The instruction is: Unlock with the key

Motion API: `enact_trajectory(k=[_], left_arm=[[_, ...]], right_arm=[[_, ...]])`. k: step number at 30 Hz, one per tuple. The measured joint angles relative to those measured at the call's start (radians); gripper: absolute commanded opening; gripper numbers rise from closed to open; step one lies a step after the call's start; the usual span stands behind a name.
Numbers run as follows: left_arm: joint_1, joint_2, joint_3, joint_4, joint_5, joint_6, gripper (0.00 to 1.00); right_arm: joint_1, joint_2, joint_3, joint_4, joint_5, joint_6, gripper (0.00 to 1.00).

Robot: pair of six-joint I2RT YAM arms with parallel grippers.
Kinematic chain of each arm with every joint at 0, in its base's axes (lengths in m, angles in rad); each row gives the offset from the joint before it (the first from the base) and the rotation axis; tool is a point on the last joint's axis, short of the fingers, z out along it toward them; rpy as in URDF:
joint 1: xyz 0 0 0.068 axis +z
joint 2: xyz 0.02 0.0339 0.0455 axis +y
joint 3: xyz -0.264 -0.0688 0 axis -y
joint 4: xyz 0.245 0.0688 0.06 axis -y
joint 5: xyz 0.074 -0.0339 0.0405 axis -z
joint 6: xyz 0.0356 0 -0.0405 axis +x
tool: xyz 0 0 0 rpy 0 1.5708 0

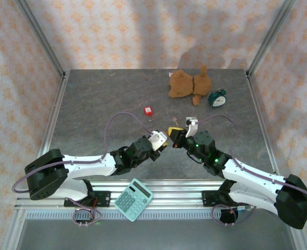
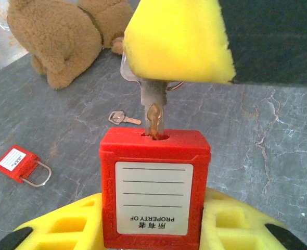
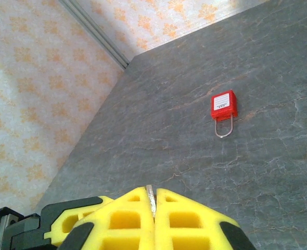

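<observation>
Above mid-bench the left gripper (image 1: 160, 140) clamps the padlock (image 2: 153, 192). The right gripper (image 3: 153, 205) pinches the key (image 2: 153, 107), its tip in the keyway. Judged: insertion partial; seating, turning and shackle release remain.

Calculator (image 1: 133, 199) at the near edge. Spare key (image 2: 123, 118) and second padlock (image 2: 18, 165) beyond. Bear (image 1: 189, 83) and clock (image 1: 217, 98) near the far edge. Nothing obstructs.
</observation>
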Motion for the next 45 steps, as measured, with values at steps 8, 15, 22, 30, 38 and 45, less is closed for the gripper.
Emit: enact_trajectory(k=[8,15,22,30,38,45], left_arm=[[0.0,-0.021,-0.02,0.019,0.004,0.018,0.22],[0.001,-0.024,-0.029,0.038,-0.002,0.018,0.21],[0.001,-0.021,-0.029,0.066,-0.014,0.019,0.2],[0.001,0.018,-0.026,0.077,-0.019,0.028,0.2],[-0.002,0.025,-0.01,0.088,0.002,0.053,0.2],[-0.006,0.022,-0.01,0.12,0.006,0.043,0.2]], right_arm=[[0.0,0.005,0.0,0.009,-0.012,0.015,0.01],[-0.003,0.031,0.0,0.037,-0.028,0.023,0.01],[-0.006,0.067,0.0,0.063,-0.063,0.027,0.01],[-0.01,0.079,0.001,0.038,-0.063,0.023,0.02],[-0.011,-0.01,0.038,-0.12,-0.045,-0.013,0.14],[-0.035,-0.104,0.074,-0.297,-0.039,-0.019,0.35]])
